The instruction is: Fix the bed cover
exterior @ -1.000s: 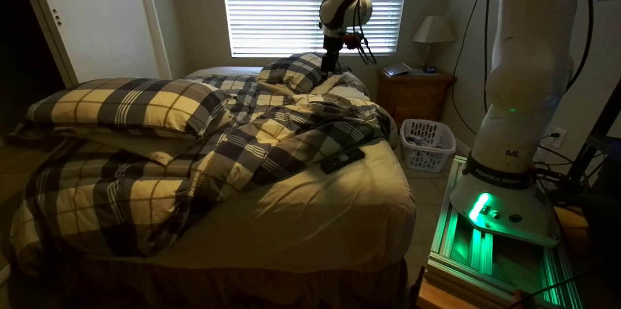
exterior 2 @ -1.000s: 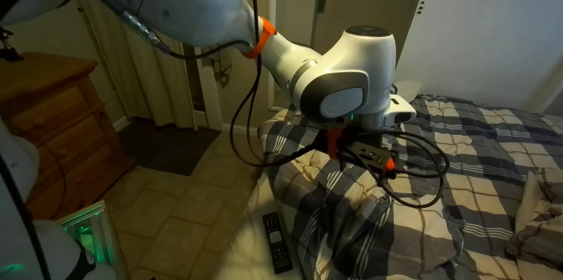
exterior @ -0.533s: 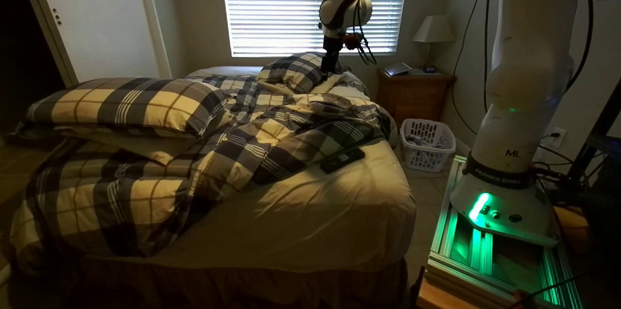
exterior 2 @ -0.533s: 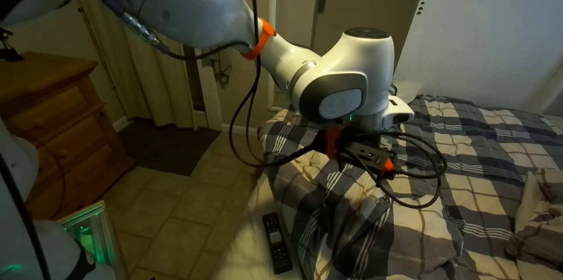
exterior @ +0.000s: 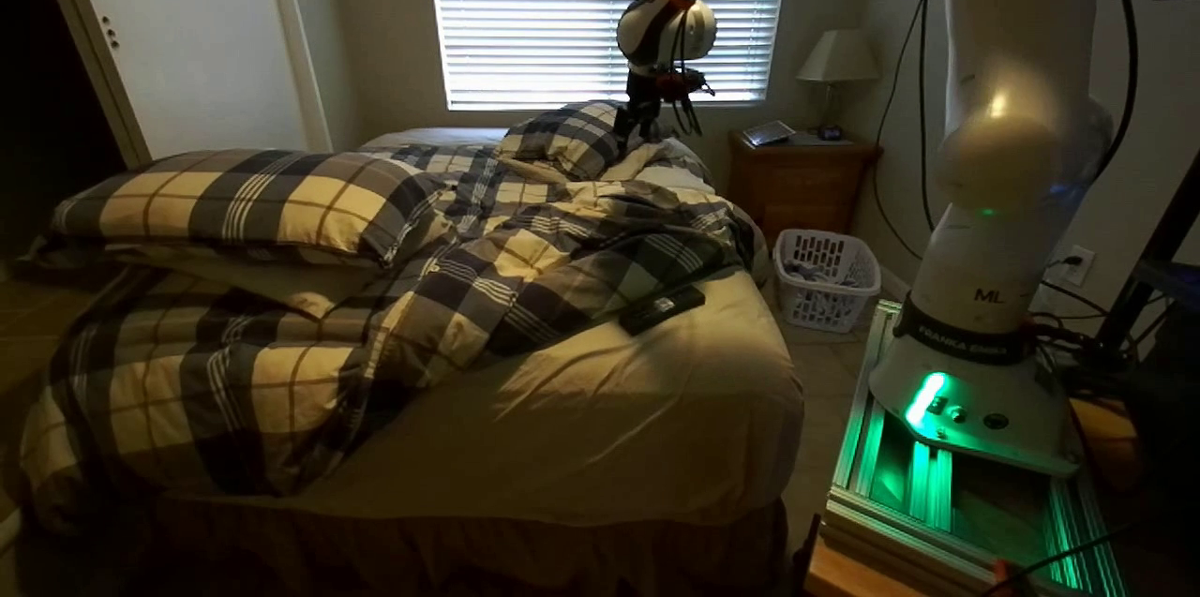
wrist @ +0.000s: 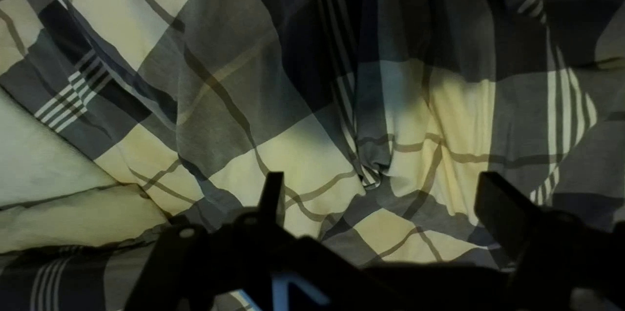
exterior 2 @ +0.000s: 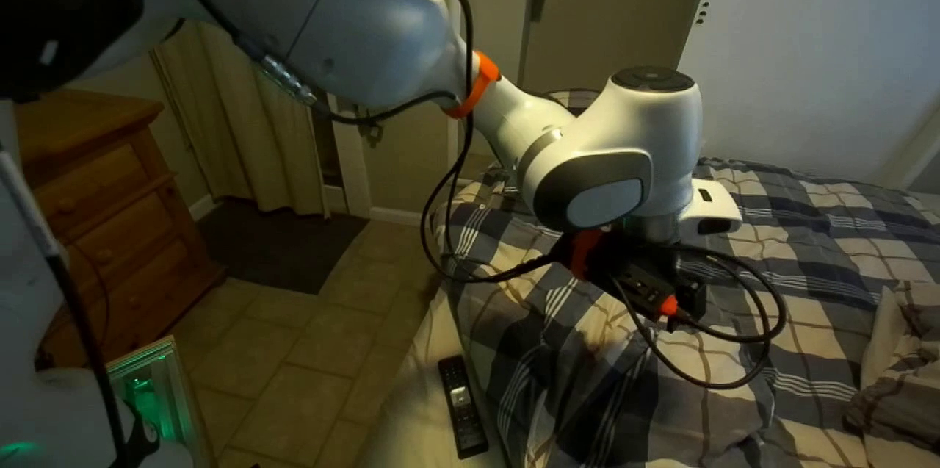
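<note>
The bed cover (exterior: 525, 269) is a large cream and dark navy plaid comforter. It lies rumpled across the bed in both exterior views (exterior 2: 815, 233), with its folds slanting and the near corner of the bed uncovered. In the wrist view the cover (wrist: 234, 120) fills most of the picture, with bunched folds in the middle. My gripper (wrist: 381, 194) is open, its fingers wide apart, with cover folds seen between them and nothing held. In an exterior view the gripper (exterior: 637, 130) is low over the window end of the bed. Whether the fingertips touch cloth cannot be told.
A plaid pillow (exterior: 253, 203) lies on the bed's near left, another (exterior: 567, 138) near the gripper. A black remote (exterior: 662, 309) lies on the tan sheet (exterior: 609, 419) beside the cover's edge. A white basket (exterior: 827, 283), nightstand (exterior: 797, 185) and lamp (exterior: 837, 58) stand beyond.
The arm has shifted, moving rightward and lower in an exterior view. The gripper was open before and still has spread fingers. The cover shows no clear change.
</note>
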Tool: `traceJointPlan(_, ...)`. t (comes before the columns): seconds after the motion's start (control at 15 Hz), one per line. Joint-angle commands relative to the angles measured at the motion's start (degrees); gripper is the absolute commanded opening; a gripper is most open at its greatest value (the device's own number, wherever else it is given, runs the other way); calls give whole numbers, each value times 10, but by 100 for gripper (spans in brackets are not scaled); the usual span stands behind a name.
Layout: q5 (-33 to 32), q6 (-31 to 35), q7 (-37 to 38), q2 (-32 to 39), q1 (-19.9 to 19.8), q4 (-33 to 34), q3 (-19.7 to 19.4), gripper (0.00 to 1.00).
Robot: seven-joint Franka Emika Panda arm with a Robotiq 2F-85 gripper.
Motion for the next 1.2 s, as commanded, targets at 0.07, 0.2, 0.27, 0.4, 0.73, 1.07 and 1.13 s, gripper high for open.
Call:
traceJointPlan(0.07,64,-3,30,89,-33,112,23,100)
traceJointPlan(0.2,67,-2,43,124,-41,153,25,100)
traceJointPlan(0.27,61,-11,49,144,-43,177,25,100)
traceJointPlan(0.4,50,-9,53,177,-46,212,25,100)
traceJointPlan(0.73,42,-20,55,258,-52,297,34,100)
traceJointPlan(1.07,43,-21,50,329,-61,372,47,100)
traceJointPlan(1.13,46,-24,52,343,-64,388,50,100)
